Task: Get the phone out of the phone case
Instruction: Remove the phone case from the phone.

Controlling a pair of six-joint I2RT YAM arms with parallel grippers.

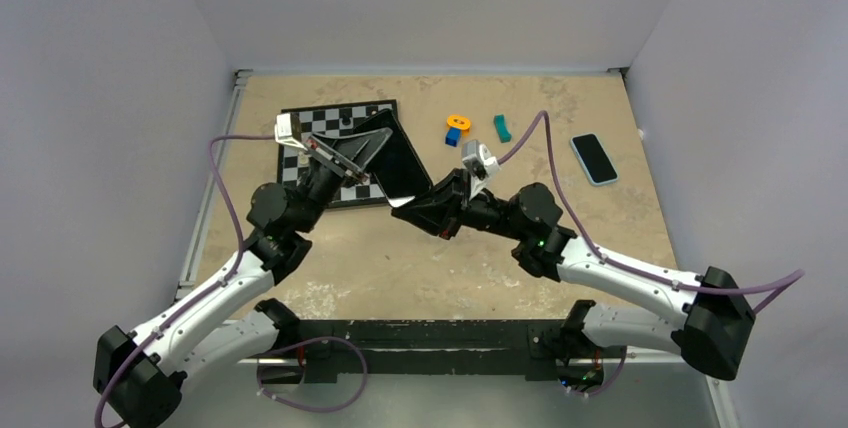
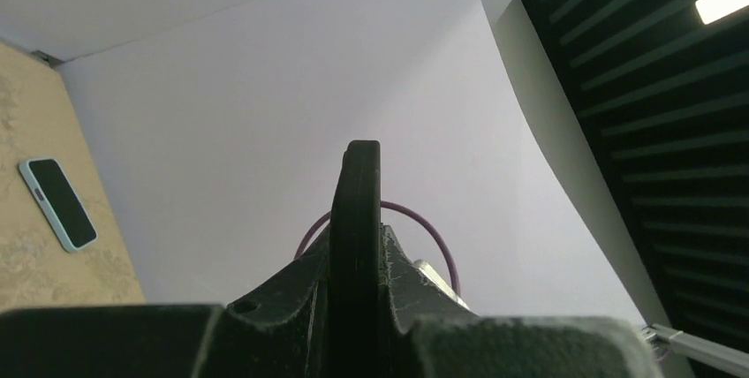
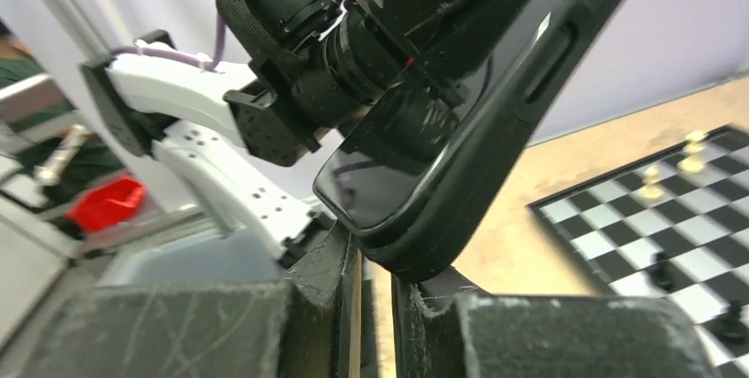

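Note:
A black phone (image 1: 398, 160) in a black case (image 3: 495, 166) hangs tilted in the air above the chessboard, between my two grippers. My left gripper (image 1: 368, 150) is shut on its upper edge. In the left wrist view the case edge (image 2: 362, 184) stands upright between the closed fingers of the left gripper (image 2: 358, 245). My right gripper (image 1: 415, 203) holds the lower corner. In the right wrist view the case's rounded corner sits pinched at the tips of the right gripper (image 3: 375, 263), with the dark screen (image 3: 397, 148) facing left. The phone sits inside the case.
A chessboard (image 1: 320, 123) with a few pieces lies at the back left, also in the right wrist view (image 3: 654, 219). An orange and blue block (image 1: 457, 128) and a teal block (image 1: 502, 128) lie behind. A second phone in a light blue case (image 1: 594, 158) lies at the right.

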